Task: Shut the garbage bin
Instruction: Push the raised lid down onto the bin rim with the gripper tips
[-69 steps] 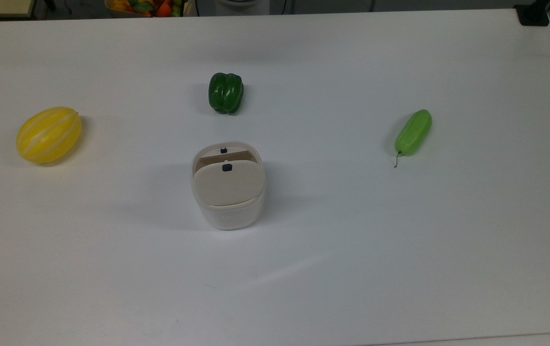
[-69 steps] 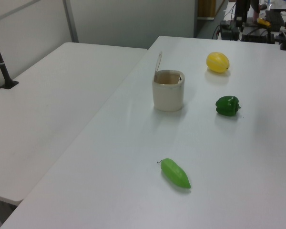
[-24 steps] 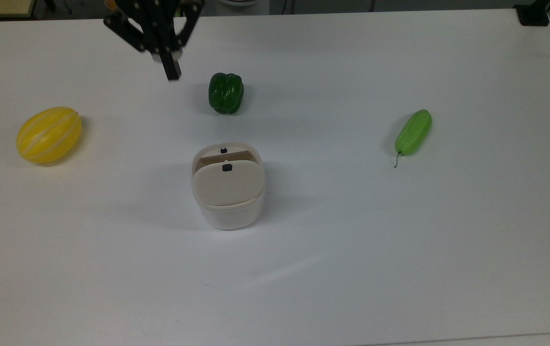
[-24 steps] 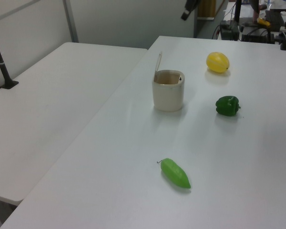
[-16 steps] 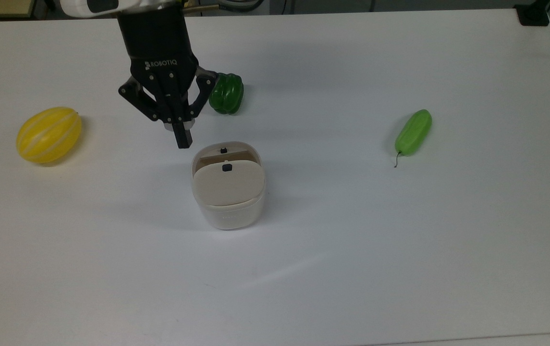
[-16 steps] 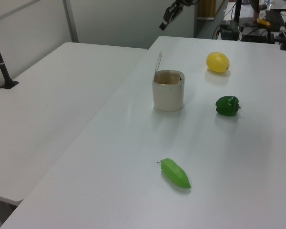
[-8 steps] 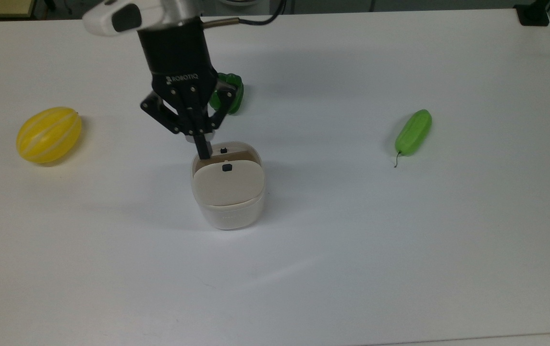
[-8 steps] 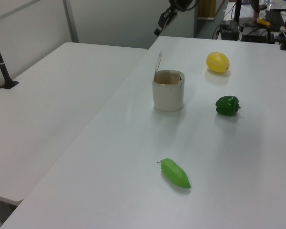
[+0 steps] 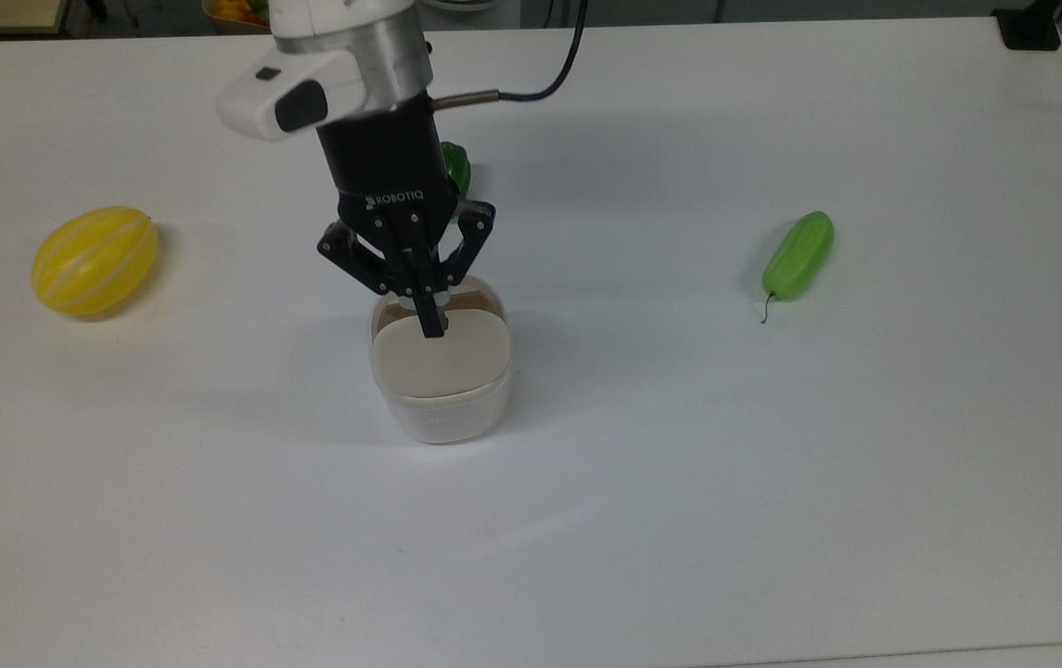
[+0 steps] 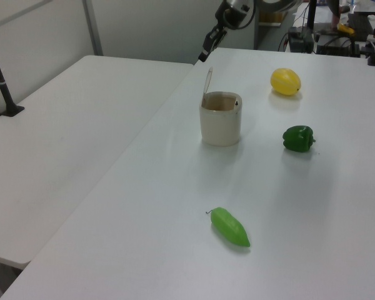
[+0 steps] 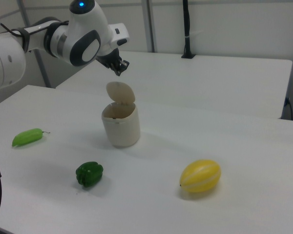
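A white garbage bin (image 9: 441, 399) is standing upright near the middle of a white table (image 9: 772, 482), with its flat beige lid (image 9: 441, 356) raised on its hinge. In the left view the lid (image 10: 207, 81) is rising almost straight up from the side of the rim facing the table's long edge that adjoins a second white table (image 10: 62, 125), leaving the bin (image 10: 220, 128) open at the top. In the right view the lid (image 11: 120, 92) is standing up at the back of the bin (image 11: 121, 127), tilted slightly.

The robot arm's black gripper (image 9: 430, 325) is hanging above the bin with its fingers pinched together into one narrow tip and gripping nothing. In the top view that tip is overlapping the lid's upper edge. In the left view the gripper (image 10: 207, 49) is floating in the air above the lid's top edge, clear of it. In the right view the gripper (image 11: 120, 68) is likewise sitting a little above the lid, not touching.

A dark green pepper (image 10: 298, 138) is lying on the table near the bin, on the side away from the lid. A yellow melon (image 9: 95, 260) is resting towards one short edge, and a light green cucumber-like vegetable (image 9: 799, 254) is lying towards the opposite short edge, both well apart from the bin.
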